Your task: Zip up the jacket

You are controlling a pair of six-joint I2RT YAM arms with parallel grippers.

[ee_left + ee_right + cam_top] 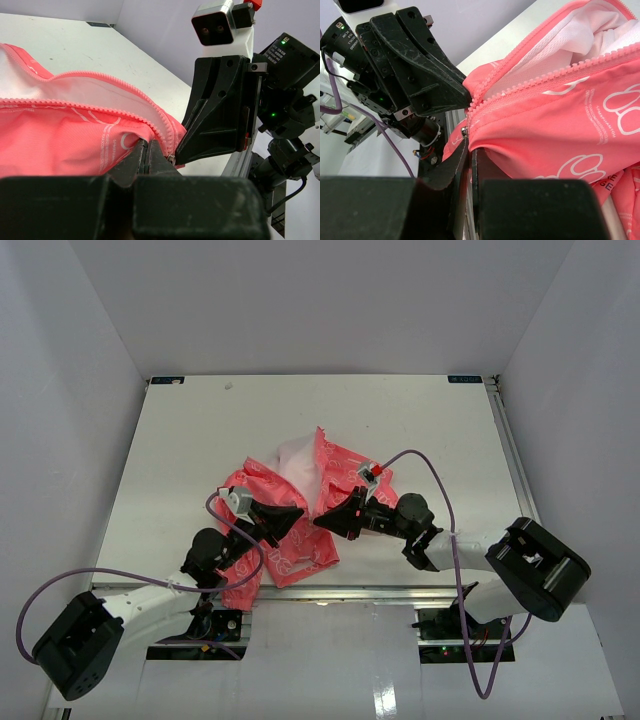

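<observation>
The jacket (300,562) lies crumpled on the worktop (200,430) near its front edge, zipper undone. The left hand (292,519) and right hand (328,521) meet there, each clamped tight on fabric beside the zipper's end.

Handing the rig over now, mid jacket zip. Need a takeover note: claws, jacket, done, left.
Left claw: shut, pinching the jacket at the zipper's near end.
Right claw: shut on the jacket right beside it, tips almost meeting the left's.
Jacket: crumpled mid-table, in front of both arms.
Done: both sides gripped by the zipper's near end.
Left: zipper teeth apart, white lining showing; the visible run is all unzipped.
</observation>
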